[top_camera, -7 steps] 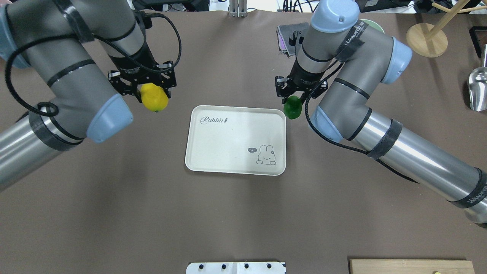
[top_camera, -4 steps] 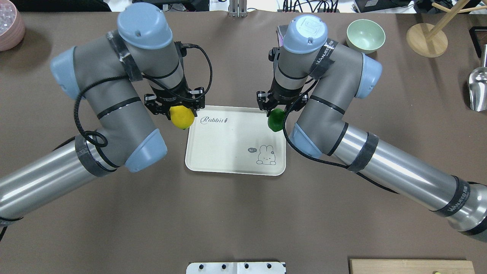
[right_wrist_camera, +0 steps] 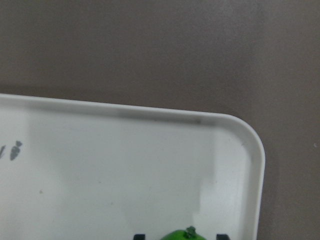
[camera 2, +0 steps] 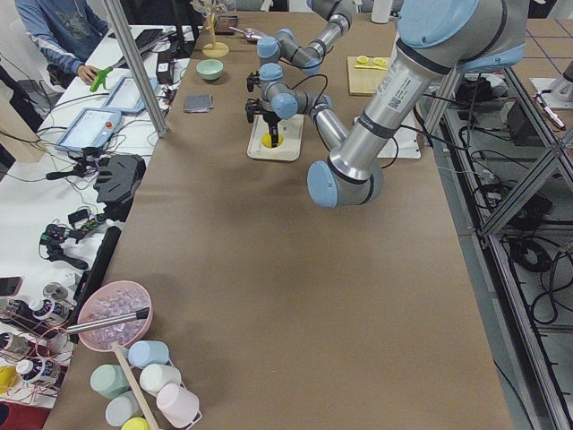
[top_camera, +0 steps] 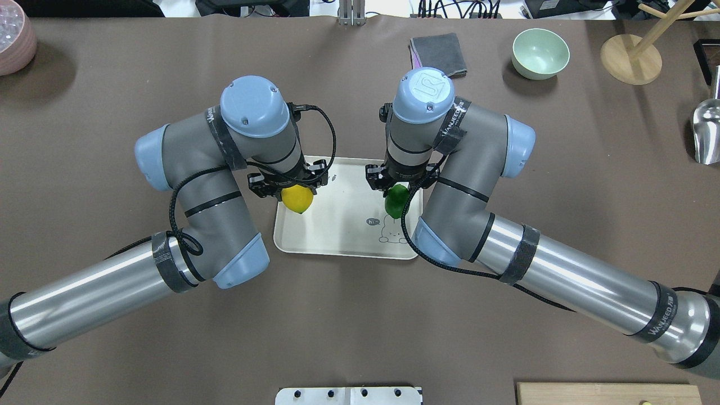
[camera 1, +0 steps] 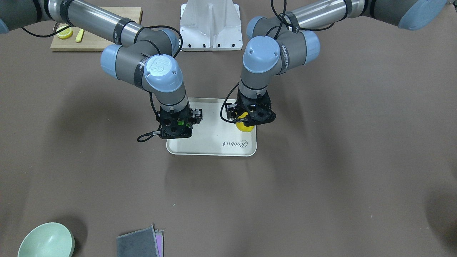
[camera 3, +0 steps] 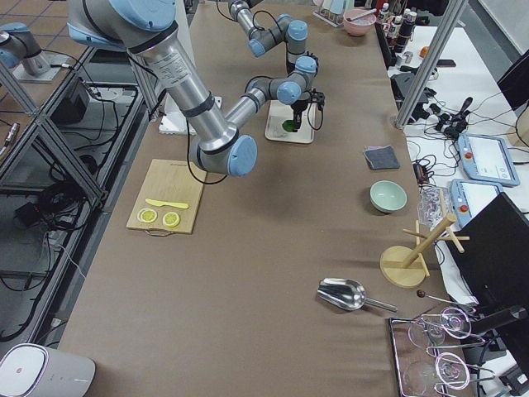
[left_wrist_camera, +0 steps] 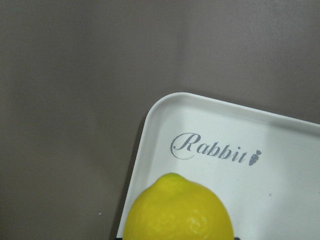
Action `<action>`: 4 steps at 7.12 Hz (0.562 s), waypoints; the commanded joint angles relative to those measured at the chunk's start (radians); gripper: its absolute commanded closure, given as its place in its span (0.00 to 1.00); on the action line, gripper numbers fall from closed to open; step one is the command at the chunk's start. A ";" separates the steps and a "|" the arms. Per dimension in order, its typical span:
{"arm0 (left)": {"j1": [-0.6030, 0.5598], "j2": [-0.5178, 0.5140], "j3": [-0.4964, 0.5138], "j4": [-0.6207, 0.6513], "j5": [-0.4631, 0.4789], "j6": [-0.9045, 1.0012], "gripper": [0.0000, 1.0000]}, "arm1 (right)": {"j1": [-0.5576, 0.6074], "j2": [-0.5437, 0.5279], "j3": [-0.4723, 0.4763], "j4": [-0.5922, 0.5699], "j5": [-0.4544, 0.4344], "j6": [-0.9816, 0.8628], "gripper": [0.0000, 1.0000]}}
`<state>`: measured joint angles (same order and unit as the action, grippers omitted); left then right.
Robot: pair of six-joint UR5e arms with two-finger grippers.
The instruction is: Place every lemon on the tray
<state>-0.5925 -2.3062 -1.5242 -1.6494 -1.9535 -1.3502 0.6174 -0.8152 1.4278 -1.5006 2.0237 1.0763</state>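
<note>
– Over the tray's L end, what's the L gripper (top_camera: pixel 289 188) got?
– It's closed on the yellow lemon (top_camera: pixel 296 199). The fruit pokes out below the jaws, just inside the tray (top_camera: pixel 343 225) rim on that side.
– R gripper (top_camera: pixel 397 188)?
– Same deal: clamped on the green lemon (top_camera: pixel 396 201), over the tray's R half, right by the rabbit drawing (top_camera: pixel 392 232).
– Are the lemons resting on the tray floor?
– Can't tell. Both are over it, but no cam shows contact or a gap clearly.
– Other containers round about?
– Far R there's a green bowl (top_camera: pixel 540 53) w/ a grey cloth (top_camera: pixel 438 53) near it. Far L corner, a pink bowl (top_camera: pixel 14 36) w/ clear bits inside.
– What do the wrist cams give that the overhead doesn't?
– L wrist cam shows the "Rabbit" script (left_wrist_camera: pixel 210 149) just past the yellow lemon's tip; from overhead the L arm (top_camera: pixel 197 169) covers that. R wrist cam shows only the green lemon's top, btwn two dark fingertips (right_wrist_camera: pixel 139 236), plus the tray's rounded corner.
– And the front cam?
– Sides flip there, so the L gripper is on its R. It shows most of the board (camera 1: pixel 96 28) on the robot's R side, w/ a lemon slice (camera 1: pixel 65 33) and a yellow strip (camera 1: pixel 80 34) on it. Overhead catches only the board's edge at the bottom R.
</note>
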 commanded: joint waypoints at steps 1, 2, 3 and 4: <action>0.037 0.025 0.019 -0.059 0.048 -0.021 1.00 | -0.001 -0.005 -0.024 0.057 -0.042 0.001 0.01; 0.040 0.025 0.019 -0.061 0.060 -0.023 0.78 | 0.007 -0.004 -0.024 0.068 -0.043 0.001 0.00; 0.040 0.025 0.018 -0.061 0.061 -0.023 0.43 | 0.031 -0.004 -0.023 0.068 -0.037 0.004 0.00; 0.040 0.025 0.016 -0.061 0.062 -0.023 0.03 | 0.083 -0.010 -0.012 0.068 -0.019 0.002 0.00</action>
<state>-0.5536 -2.2818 -1.5065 -1.7092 -1.8955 -1.3724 0.6507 -0.8208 1.4073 -1.4355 1.9895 1.0785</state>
